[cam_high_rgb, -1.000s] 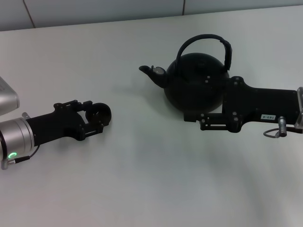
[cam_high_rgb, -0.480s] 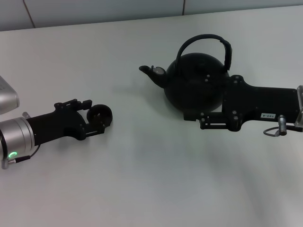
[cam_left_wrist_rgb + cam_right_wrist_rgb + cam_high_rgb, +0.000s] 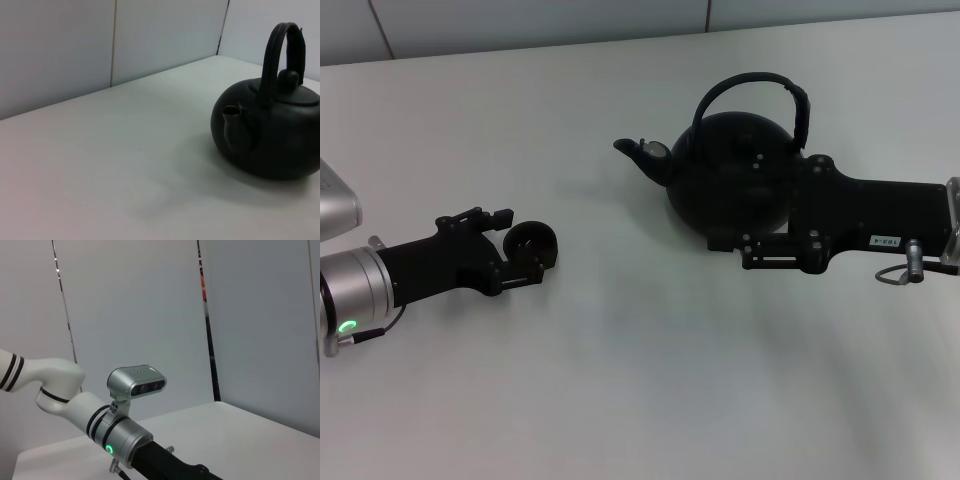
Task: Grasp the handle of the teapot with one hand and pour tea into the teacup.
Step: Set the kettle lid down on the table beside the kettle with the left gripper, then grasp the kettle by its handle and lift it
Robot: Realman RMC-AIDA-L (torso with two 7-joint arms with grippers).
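The left gripper (image 3: 525, 250) has the teacup (image 3: 533, 245), a tiny round dark handleless cup, between its spread black fingers, low on the white matte table (image 3: 620, 380) toward the robot's left. The right gripper (image 3: 745, 238) lies against the lower side of the teapot (image 3: 730, 180), a large round matte black pot with a short curved spout, well apart from the cup; its fingers are spread. It seems nowhere near the handle (image 3: 750, 85), the thick black arched bail, so pushing on could shove the pot or tip it.

The left wrist view alone shows the knobbed lid (image 3: 288, 80) under the bail. The right wrist view shows only the other arm, neither pot nor cup.
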